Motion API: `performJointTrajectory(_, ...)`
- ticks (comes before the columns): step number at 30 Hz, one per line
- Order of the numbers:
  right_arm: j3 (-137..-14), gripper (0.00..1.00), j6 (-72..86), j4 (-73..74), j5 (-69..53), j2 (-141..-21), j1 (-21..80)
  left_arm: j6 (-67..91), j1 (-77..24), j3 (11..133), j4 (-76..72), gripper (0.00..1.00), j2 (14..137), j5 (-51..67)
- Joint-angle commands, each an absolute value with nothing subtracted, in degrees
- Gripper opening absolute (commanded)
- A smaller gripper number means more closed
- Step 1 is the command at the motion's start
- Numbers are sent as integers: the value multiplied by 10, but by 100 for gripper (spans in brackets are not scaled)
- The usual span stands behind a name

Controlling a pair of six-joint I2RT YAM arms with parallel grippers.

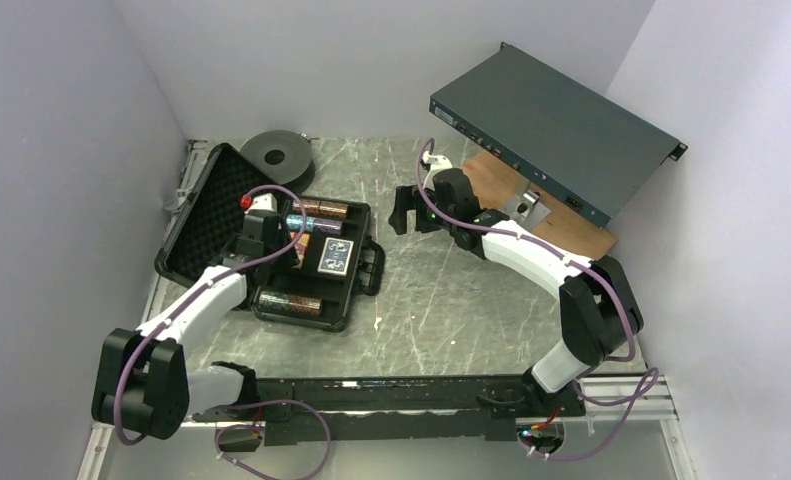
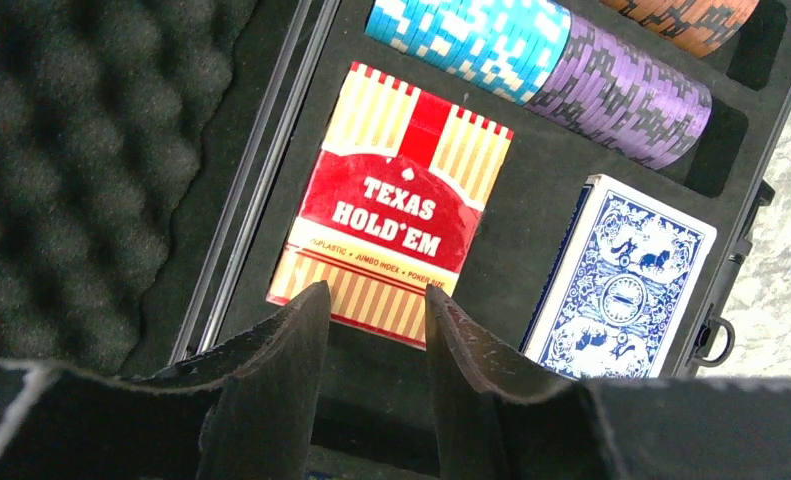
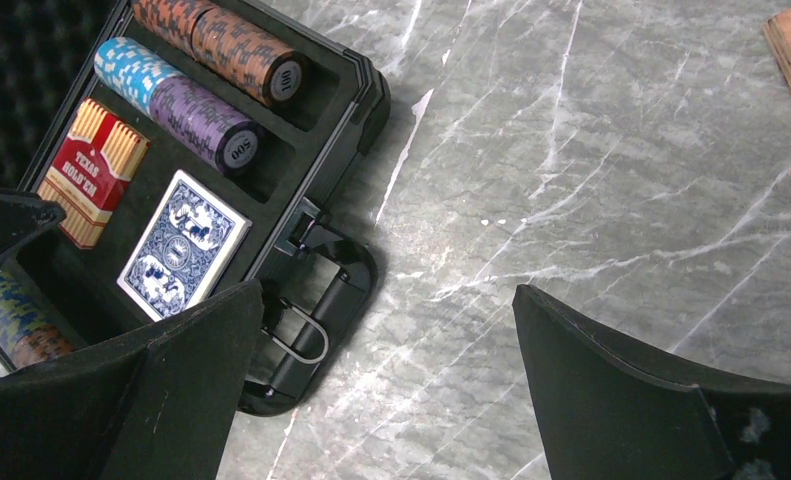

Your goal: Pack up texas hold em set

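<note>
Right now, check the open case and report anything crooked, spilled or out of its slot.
Nothing stands out. The red deck and blue deck lie flat in the case, and the chip rows sit in their channels.

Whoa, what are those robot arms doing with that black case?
They are packing a poker set. The case lies open on the table, with a red deck, a blue deck and rolls of chips in its slots. The left gripper hovers just over the red deck, jaws a little apart, holding nothing. The right gripper hangs wide open over the table beside the case. The lid is not shut yet.
</note>
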State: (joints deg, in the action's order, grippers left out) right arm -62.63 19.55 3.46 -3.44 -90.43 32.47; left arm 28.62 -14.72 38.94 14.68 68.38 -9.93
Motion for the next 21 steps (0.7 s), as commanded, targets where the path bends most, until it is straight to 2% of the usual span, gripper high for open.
performJointTrajectory(1,-650,100,196,26,-40,-906,323,267,-148,420,138,45,711,-94)
performJointTrajectory(7,-652,100,196,28,-39,-908,322,267,-149,417,129,42,768,-97)
performJointTrajectory(14,-654,100,197,30,-40,-913,322,280,-161,381,105,41,764,-90)
performJointTrajectory(17,-655,100,197,30,-40,-914,322,272,-169,381,113,43,729,-97)
performJointTrajectory(21,-655,100,197,31,-43,-917,322,251,-171,401,148,52,679,-104)
